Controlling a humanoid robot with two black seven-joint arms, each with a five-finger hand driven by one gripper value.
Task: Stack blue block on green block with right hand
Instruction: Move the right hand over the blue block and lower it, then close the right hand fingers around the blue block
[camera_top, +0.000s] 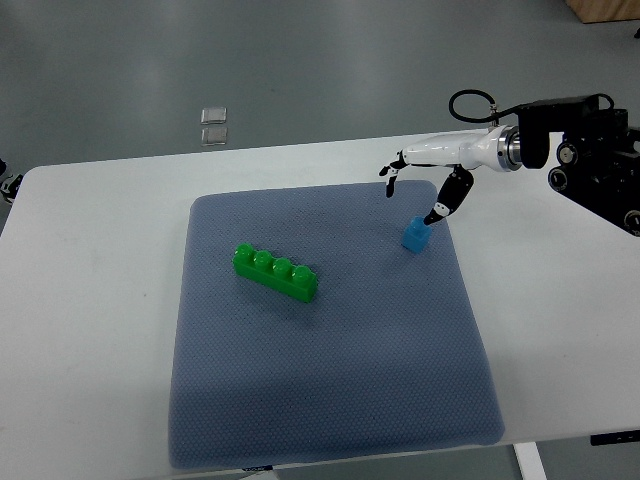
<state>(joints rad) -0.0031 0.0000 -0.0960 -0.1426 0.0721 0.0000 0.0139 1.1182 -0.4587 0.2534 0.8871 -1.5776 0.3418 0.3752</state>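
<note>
Nearest us lies one blue-grey mat (330, 400), spread on the white counter (90, 300); its near edge runs almost to the bottom of the picture. On the mat we count one green block (276, 272) with four studs on top, lying at a slant left of centre. We count one blue block (416, 234), small and standing near the mat's far right corner, well apart from the green one.

We see one arm only, coming in from the right edge. Our right hand (425, 178) hangs over the mat's far right corner with its fingers (392, 172) spread and holding nothing. The thumb (441, 207) points down and its dark tip sits just at the top of the blue block; we cannot tell whether it touches. The black arm housing (590, 150) is cut off by the right edge.

Beyond the counter, on the grey floor (300, 60), we count two small pale squares (214, 124), too small to make out.
</note>
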